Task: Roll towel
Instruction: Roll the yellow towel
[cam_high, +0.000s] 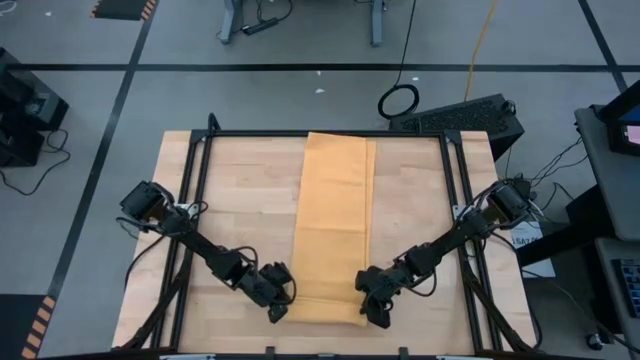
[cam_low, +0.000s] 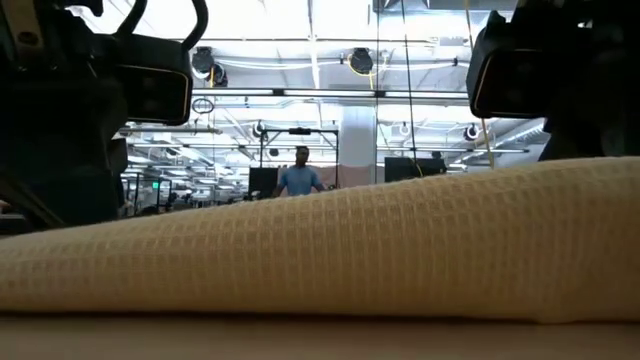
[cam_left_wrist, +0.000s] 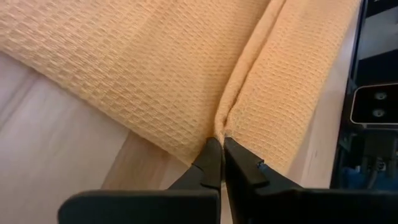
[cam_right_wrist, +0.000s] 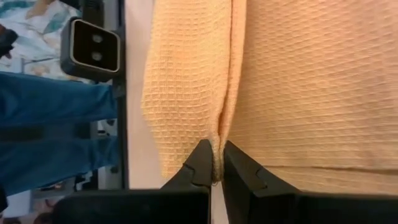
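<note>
The orange-yellow towel (cam_high: 333, 225) lies as a long strip on the wooden table (cam_high: 240, 215), running from the far edge to the near edge. Its near end (cam_low: 350, 240) is turned over into a low thick fold. My left gripper (cam_high: 281, 306) is shut at the left side of that fold. My right gripper (cam_high: 373, 311) is shut at its right side. Both grippers are low at the table top. My left gripper pinches the towel's left side edge (cam_left_wrist: 221, 127) between its two fingertips, where the turned-over near end meets the flat layer. A crease runs away from the fingertips. The fingers come from the table's left, low. The towel rests on the table. My right gripper pinches the towel's right side edge (cam_right_wrist: 217, 142) between its two fingertips, at the crease between the turned-over near end and the flat layer. The fingers come from the table's right, low. The cloth there is slack and rests on the table.
A black frame (cam_high: 325, 133) runs around the table top, with rails on the left (cam_high: 185, 230) and right (cam_high: 462, 230). Bare wood lies on both sides of the towel. A person (cam_low: 300, 175) stands far back in the room; a person's blue trouser legs (cam_right_wrist: 56, 134) show beside the table.
</note>
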